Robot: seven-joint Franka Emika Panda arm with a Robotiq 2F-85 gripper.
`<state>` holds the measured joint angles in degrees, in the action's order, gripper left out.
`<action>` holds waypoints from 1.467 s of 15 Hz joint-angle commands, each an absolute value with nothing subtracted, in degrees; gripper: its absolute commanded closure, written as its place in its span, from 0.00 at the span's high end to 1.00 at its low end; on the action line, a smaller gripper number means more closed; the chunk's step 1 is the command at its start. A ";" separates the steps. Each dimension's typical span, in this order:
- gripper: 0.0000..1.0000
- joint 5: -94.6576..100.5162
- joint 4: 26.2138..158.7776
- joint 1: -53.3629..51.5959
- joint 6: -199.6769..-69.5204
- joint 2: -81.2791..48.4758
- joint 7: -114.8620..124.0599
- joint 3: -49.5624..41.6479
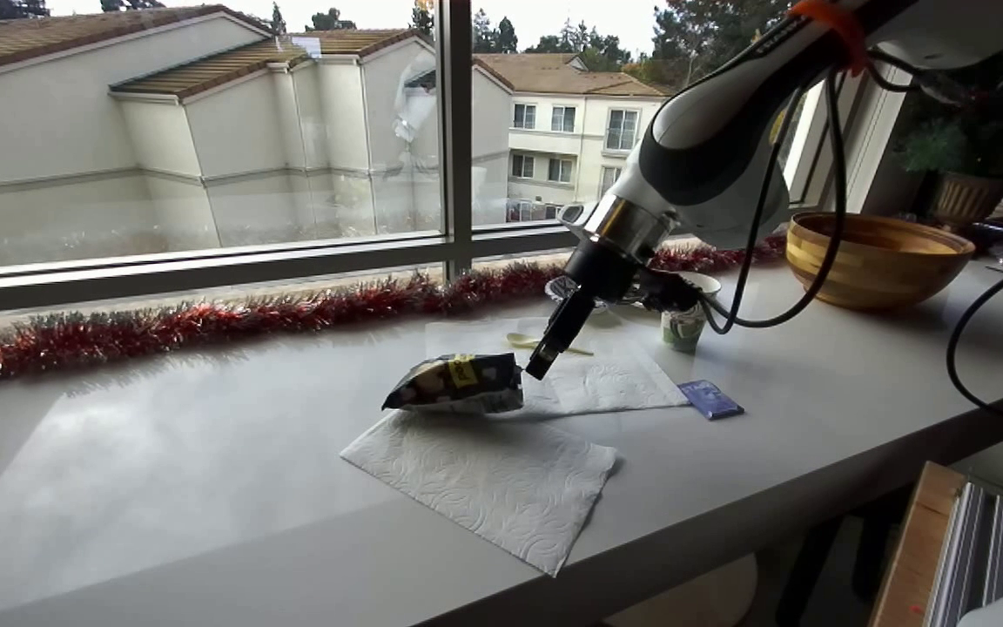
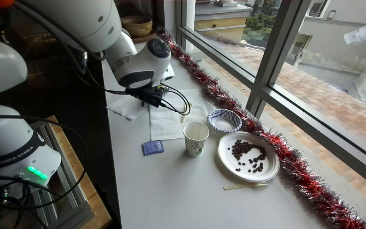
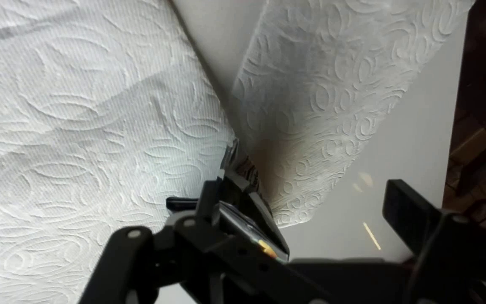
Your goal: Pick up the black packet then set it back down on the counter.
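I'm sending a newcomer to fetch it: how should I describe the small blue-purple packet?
Start with the long pale countertop bordered by red-and-silver tinsel. On it stands a patterned paper cup; near that, by the corner of a white paper napkin, lies the small blue-purple packet. Its flat shape and colour set it apart from the puffy black packet.

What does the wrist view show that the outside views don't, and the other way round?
Only the wrist view shows the wide gap between the jaws of the gripper. Only the exterior views show the wooden bowl, paper cup, small blue-purple packet and red tinsel. All share the counter and white napkins. The black packet and gripper also show in both the wrist view and an exterior view.
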<state>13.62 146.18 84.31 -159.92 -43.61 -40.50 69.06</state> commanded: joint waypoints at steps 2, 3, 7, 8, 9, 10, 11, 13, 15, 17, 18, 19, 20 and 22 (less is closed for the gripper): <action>0.82 12.89 146.15 75.81 -164.80 -40.95 -38.52 64.01; 0.79 13.00 145.98 74.36 -165.83 -40.91 -38.45 63.06; 0.72 13.91 145.96 69.39 -173.21 -40.04 -38.23 59.18; 0.76 14.17 146.29 68.53 -175.33 -39.57 -38.02 58.27; 0.75 14.40 146.38 67.63 -177.02 -39.38 -37.84 57.39; 0.78 14.74 146.67 66.97 -178.87 -39.20 -37.73 56.73; 0.76 15.08 146.94 66.36 -180.45 -38.93 -37.54 56.10; 0.76 15.80 147.36 65.23 -183.18 -38.50 -37.15 54.90; 0.76 16.85 147.89 64.49 -185.58 -38.25 -37.02 54.04; 0.75 18.07 148.70 64.02 -187.65 -37.50 -36.42 53.41; 0.75 18.74 148.93 63.75 -188.40 -37.26 -36.09 53.05; 0.76 19.49 149.04 63.43 -189.15 -36.98 -35.74 52.60; 0.76 20.57 149.00 63.00 -189.66 -36.95 -35.59 52.08; 0.75 22.81 148.91 61.91 -191.23 -36.83 -35.59 50.75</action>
<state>19.19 147.88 64.05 -188.42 -39.47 -38.18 53.01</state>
